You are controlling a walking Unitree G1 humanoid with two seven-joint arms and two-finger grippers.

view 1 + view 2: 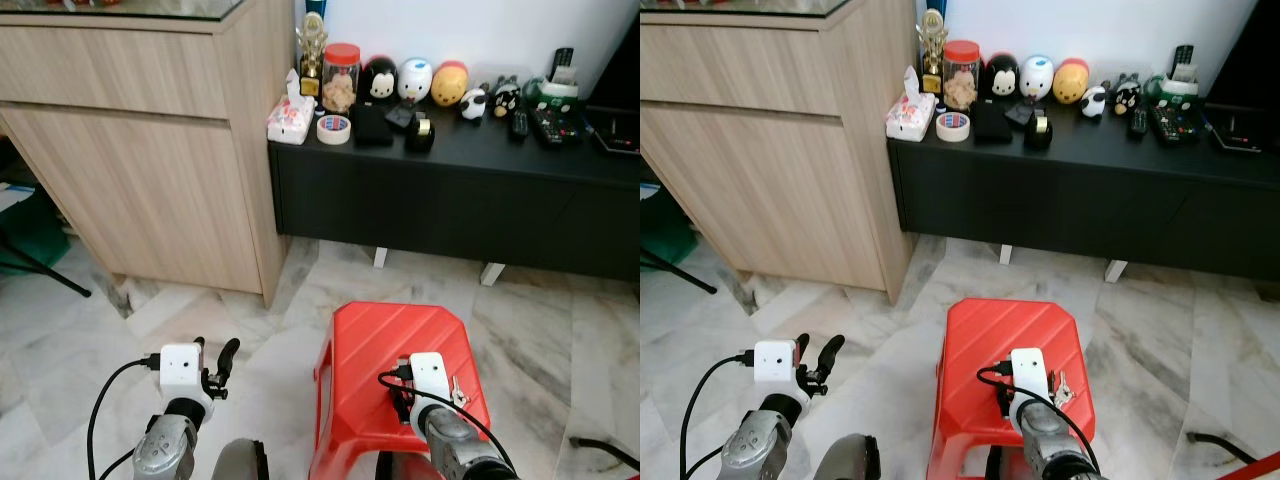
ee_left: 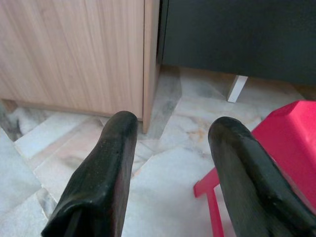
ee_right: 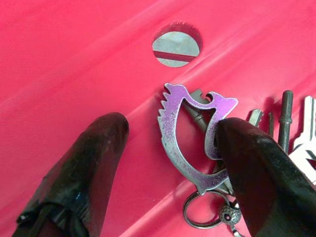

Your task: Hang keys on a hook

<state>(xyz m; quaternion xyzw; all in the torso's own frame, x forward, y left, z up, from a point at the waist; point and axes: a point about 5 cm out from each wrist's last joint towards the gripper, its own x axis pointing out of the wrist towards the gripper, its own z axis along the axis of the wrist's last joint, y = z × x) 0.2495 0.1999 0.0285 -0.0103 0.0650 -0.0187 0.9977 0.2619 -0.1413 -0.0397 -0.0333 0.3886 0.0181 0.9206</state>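
Note:
A bunch of keys [image 3: 308, 129] with a silver, purple-tinted charm [image 3: 168, 134] and ring lies flat on the top of a red plastic stool [image 1: 380, 340]. They lie near the stool's right side [image 1: 458, 390]. My right gripper [image 3: 172, 129] hangs just above them, open. Its fingers straddle the charm, and one finger [image 3: 252, 163] overlaps the charm's edge. My left gripper [image 1: 215, 350] is open and holds nothing. It hovers over the marble floor to the left of the stool [image 2: 276, 143].
A light wood cabinet [image 1: 150, 150] stands at the left. A low black console [image 1: 450, 200] behind the stool carries figurines, a jar, tape and remotes. A black furniture leg stands on the floor at the right.

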